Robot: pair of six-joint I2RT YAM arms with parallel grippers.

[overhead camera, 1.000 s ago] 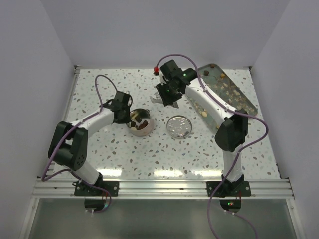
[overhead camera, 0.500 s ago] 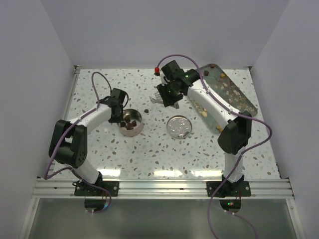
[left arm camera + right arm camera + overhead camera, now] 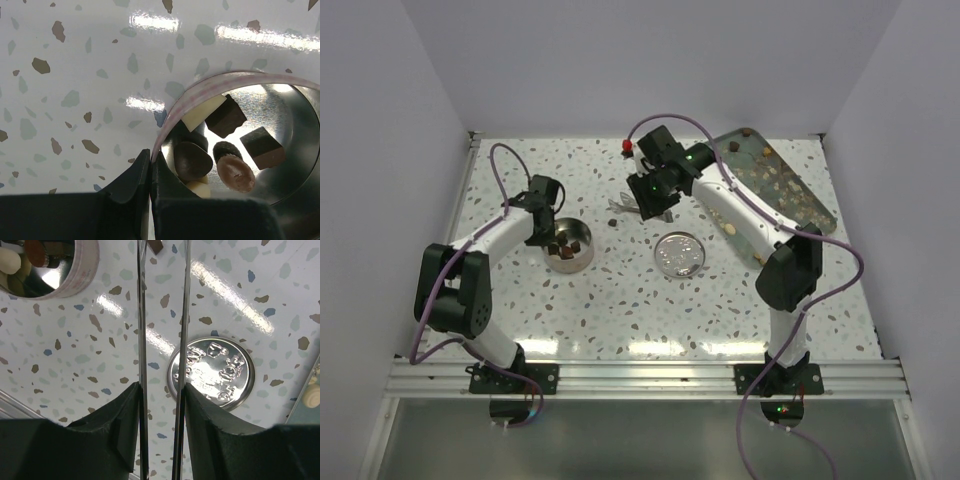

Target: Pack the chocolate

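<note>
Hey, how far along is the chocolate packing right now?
Done: several chocolates sit in the tin. In hand: the left gripper pinches the tin's rim; the right gripper holds tongs. Remaining: more pieces wait on the tray, and the lid lies off beside the tin.

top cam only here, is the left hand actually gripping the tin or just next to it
observer: gripping it. the left wrist cam shows the left hand pinched shut on the rim of the tin, one finger inside, one outside
operator: what's in there, too small to tell from up here
observer: mostly dark chocolate, with cream pieces mixed in
operator: and the right hand, has it really got those tongs
observer: yes. the right wrist cam shows the right hand pressing the tongs from both sides, with the blades apart
</note>
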